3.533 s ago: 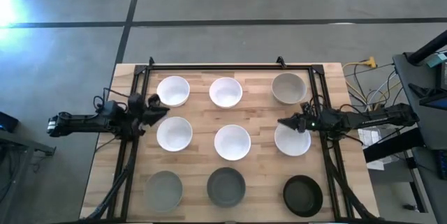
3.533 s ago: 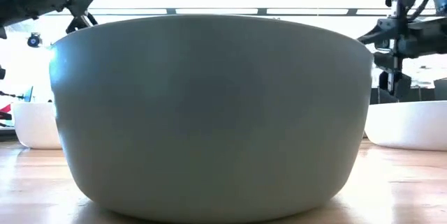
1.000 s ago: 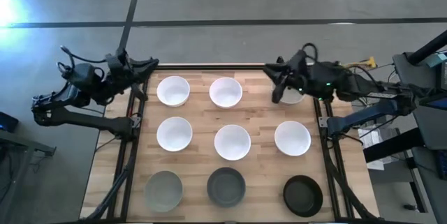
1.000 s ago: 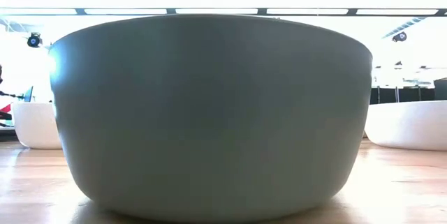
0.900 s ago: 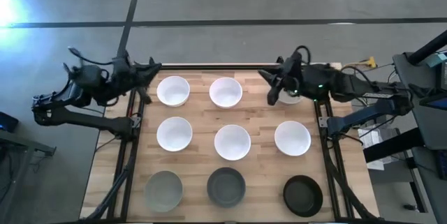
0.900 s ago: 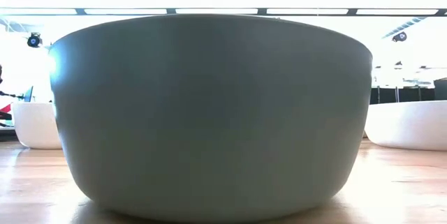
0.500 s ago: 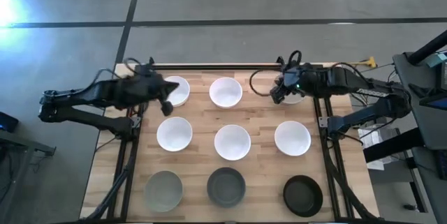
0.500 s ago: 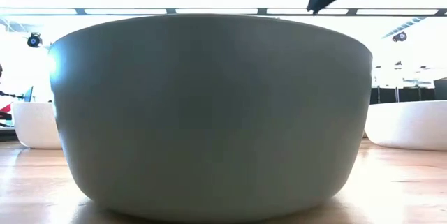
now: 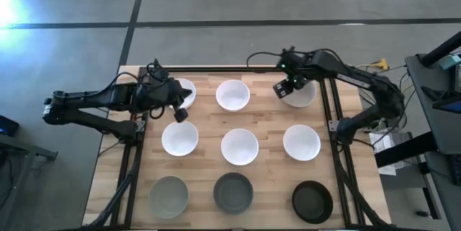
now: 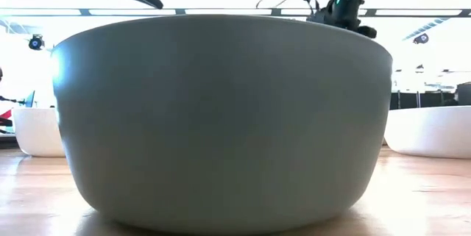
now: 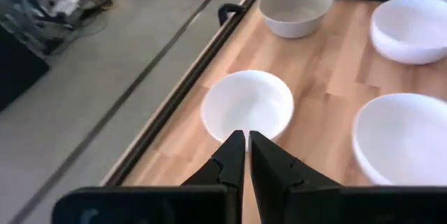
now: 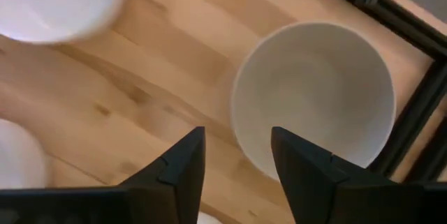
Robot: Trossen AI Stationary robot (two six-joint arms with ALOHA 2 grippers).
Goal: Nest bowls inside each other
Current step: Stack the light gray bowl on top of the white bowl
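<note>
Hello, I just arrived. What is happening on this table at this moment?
Nine bowls stand apart in three rows on the wooden table; none is nested yet. The right gripper, fingers open, hangs above the rim of the beige-grey bowl in the far right corner. The left gripper, fingers shut, is over the white bowl in the far left corner. Neither gripper holds a bowl.

L hand closed, R hand open, both arms reaching inward.
</note>
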